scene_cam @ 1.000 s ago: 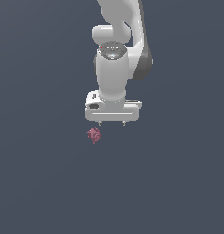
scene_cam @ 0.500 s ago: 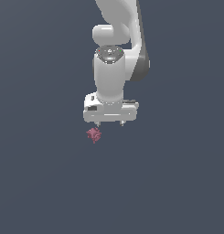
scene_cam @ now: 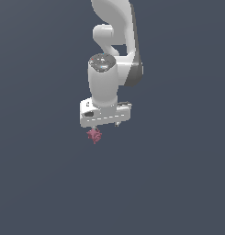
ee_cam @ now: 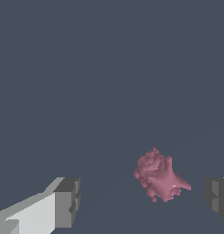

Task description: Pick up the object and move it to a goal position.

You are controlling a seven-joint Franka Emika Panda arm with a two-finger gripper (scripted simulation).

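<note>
The object (scene_cam: 94, 135) is a tiny pinkish-red spiky lump on the dark grey floor. My white gripper (scene_cam: 105, 125) hangs just above it, with the lump under its end toward the exterior view's left. In the wrist view the object (ee_cam: 158, 177) lies between the two grey fingertips (ee_cam: 67, 202), nearer to the other fingertip (ee_cam: 217, 198). The gripper (ee_cam: 143, 201) is open and empty, its jaws wide apart.
A plain dark grey floor (scene_cam: 178, 183) spreads all around. The white arm (scene_cam: 114, 46) rises above the gripper.
The gripper has come down and shifted slightly toward the exterior view's left, closer to the lump. The wrist has tilted. The lump has not moved.
</note>
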